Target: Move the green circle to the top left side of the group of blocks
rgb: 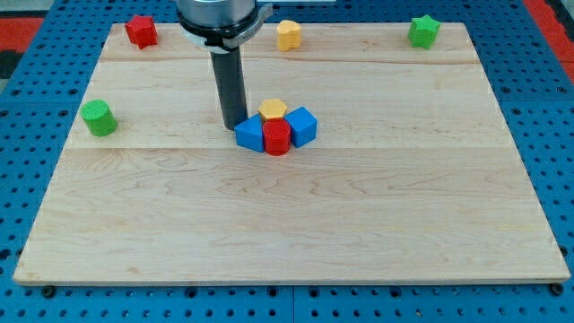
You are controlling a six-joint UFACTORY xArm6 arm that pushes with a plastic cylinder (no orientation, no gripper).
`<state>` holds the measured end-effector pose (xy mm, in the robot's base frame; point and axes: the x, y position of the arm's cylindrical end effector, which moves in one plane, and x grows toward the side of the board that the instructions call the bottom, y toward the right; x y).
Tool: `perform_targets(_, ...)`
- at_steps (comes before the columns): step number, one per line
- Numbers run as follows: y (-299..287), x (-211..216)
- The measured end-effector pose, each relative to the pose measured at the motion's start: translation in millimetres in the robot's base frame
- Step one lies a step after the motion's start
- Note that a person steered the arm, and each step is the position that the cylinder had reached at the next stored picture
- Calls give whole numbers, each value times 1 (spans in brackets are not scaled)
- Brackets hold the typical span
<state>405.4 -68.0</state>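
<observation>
Eight blocks sit on the wooden worktop (359,233). The green circle (99,117) stands alone near the left edge, well apart from the central group: two blue blocks (250,135) (303,125), a red cylinder (276,138) and a yellow hexagon (273,109). Along the far edge lie a red star (141,30), a yellow block (288,35) and a green star (423,30). My tip (233,124) rests just left of the group; no claw exists.

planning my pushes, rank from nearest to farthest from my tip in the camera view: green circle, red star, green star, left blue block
1. Left blue block, touching my tip on its right.
2. Green circle, far left.
3. Red star, top left.
4. Green star, top right corner.
</observation>
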Motion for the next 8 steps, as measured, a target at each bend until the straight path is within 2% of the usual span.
perform_targets(1,-5,0)
perform_targets(3,-81,50)
perform_targets(4,-162,68)
perform_targets(5,-236,52)
perform_targets(6,-233,20)
perform_targets(7,-191,-20)
perform_targets(8,-144,-36)
